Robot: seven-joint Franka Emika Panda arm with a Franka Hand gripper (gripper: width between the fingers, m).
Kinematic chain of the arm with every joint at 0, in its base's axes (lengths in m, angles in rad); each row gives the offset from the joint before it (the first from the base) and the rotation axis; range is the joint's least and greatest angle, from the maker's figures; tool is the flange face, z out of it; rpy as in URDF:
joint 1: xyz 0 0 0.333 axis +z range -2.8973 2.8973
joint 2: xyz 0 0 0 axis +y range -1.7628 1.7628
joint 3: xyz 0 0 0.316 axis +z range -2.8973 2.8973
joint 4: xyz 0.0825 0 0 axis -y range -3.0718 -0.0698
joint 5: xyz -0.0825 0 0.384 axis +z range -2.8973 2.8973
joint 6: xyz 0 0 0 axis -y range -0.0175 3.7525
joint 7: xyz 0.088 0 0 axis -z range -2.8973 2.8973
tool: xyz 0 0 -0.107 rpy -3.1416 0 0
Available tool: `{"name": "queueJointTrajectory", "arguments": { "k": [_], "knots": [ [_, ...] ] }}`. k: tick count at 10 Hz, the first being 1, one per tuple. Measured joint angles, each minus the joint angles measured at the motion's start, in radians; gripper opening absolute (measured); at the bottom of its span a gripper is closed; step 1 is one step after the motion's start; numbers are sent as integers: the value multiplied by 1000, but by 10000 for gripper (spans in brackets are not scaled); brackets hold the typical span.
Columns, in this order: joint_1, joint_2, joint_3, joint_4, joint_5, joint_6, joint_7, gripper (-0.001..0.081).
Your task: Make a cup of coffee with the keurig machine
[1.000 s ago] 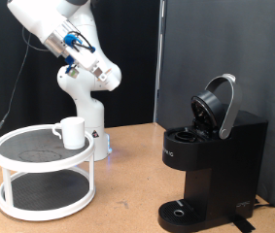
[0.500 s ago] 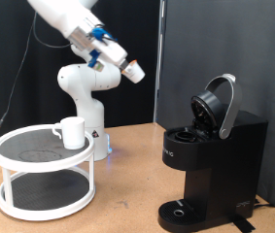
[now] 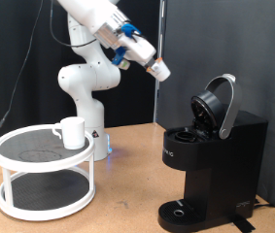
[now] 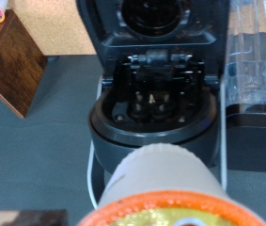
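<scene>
The gripper (image 3: 159, 71) hangs high in the air, clamped on a small white pod (image 4: 164, 188) with a foil top. Below and just beyond it stands the keurig machine (image 3: 213, 160) on the counter (image 3: 127, 194), lid raised. Off to the left, the cup (image 3: 71, 131) sits on a white two-tier rack (image 3: 42, 175).

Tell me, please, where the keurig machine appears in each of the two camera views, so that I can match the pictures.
Exterior view: the keurig machine stands at the exterior view's right, lid raised, with the gripper in the air up and to its left.
Wrist view: the machine fills the middle, seen from above, beyond a pod in the foreground.
Shared landmark: the open pod chamber under the raised lid.
</scene>
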Motion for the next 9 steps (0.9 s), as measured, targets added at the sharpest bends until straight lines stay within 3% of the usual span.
{"name": "queueJointTrajectory", "arguments": {
  "k": [2, 5, 9],
  "knots": [
    [4, 31, 9, 26, 1, 2, 1, 371],
    [4, 33, 14, 23, 0, 5, 4, 371],
    [7, 64, 101, -16, -55, 126, 30, 371]
  ]
}}
